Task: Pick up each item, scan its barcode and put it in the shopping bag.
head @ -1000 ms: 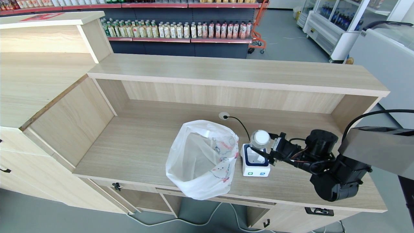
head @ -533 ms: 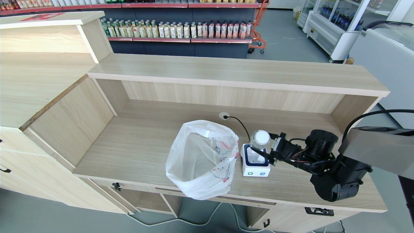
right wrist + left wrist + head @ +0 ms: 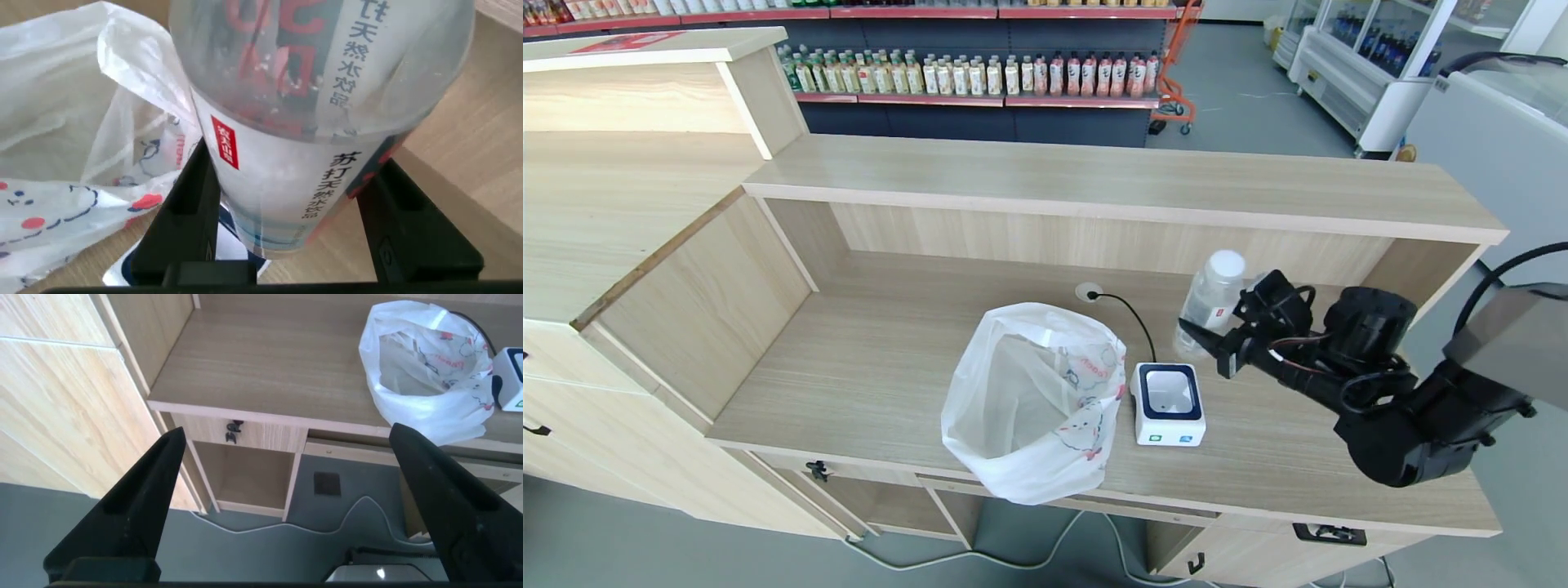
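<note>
A clear plastic bottle with a white cap is held tilted in the air, behind and to the right of the scanner. My right gripper is shut on the bottle's lower body; in the right wrist view its fingers clamp the bottle from both sides. The white shopping bag stands open to the left of the scanner. My left gripper hangs open with nothing in it, high in front of the counter's left end, with the bag and the scanner farther off.
A black cable runs from a hole in the wooden counter to the scanner. A raised shelf wall closes the back, and a side panel closes the left. The bag lies to the left of the held bottle.
My right gripper has lifted the bottle from just above the scanner, up and back to the right. The bag and the scanner have not moved.
</note>
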You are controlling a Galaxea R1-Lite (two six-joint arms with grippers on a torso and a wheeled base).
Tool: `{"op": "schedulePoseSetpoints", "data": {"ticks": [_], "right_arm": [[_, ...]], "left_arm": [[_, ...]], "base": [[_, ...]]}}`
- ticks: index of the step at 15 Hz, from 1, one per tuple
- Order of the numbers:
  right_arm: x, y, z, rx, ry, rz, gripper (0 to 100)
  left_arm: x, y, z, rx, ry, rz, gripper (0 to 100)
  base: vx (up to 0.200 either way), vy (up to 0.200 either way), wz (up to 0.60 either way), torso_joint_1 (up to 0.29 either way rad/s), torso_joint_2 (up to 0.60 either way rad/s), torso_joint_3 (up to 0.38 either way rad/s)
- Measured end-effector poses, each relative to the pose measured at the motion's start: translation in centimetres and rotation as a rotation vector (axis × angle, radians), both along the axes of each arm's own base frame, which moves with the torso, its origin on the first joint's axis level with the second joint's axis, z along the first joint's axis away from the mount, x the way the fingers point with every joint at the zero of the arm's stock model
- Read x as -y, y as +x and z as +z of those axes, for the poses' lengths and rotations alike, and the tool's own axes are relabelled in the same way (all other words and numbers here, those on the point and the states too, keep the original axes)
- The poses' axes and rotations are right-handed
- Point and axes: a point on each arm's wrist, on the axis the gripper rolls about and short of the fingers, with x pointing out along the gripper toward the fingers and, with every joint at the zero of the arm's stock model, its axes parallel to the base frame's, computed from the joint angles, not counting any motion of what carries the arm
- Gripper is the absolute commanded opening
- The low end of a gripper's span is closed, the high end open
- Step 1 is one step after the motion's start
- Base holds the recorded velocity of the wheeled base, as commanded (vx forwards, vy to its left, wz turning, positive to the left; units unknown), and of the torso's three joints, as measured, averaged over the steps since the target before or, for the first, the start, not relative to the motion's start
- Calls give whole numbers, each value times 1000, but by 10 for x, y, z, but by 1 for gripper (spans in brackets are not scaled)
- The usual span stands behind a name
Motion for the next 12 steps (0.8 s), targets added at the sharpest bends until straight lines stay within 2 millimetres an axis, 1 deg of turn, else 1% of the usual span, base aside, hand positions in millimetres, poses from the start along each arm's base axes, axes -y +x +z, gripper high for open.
{"op": "schedulePoseSetpoints", "data": {"ticks": [1, 3, 5, 6, 9, 12], "right_arm": [[2, -10, 16, -57, 63, -50, 0], [8, -41, 47, -228, 221, -162, 0], [16, -71, 60, -341, 326, -251, 0], [18, -80, 68, -321, 341, -252, 0], [20, -92, 78, -295, 352, -244, 0], [21, -97, 77, -296, 351, -242, 0]], "left_arm": [[0, 0, 0, 0, 0, 0, 100], [0, 0, 0, 0, 0, 0, 100], [0, 0, 0, 0, 0, 0, 100], [0, 0, 0, 0, 0, 0, 100], [0, 0, 0, 0, 1, 0, 100], [0, 0, 0, 0, 1, 0, 100]], "base": [[0, 0, 0, 0, 0, 0], [0, 0, 0, 0, 0, 0], [0, 0, 0, 0, 0, 0], [0, 0, 0, 0, 0, 0], [0, 0, 0, 0, 0, 0], [0, 0, 0, 0, 0, 0]]}}
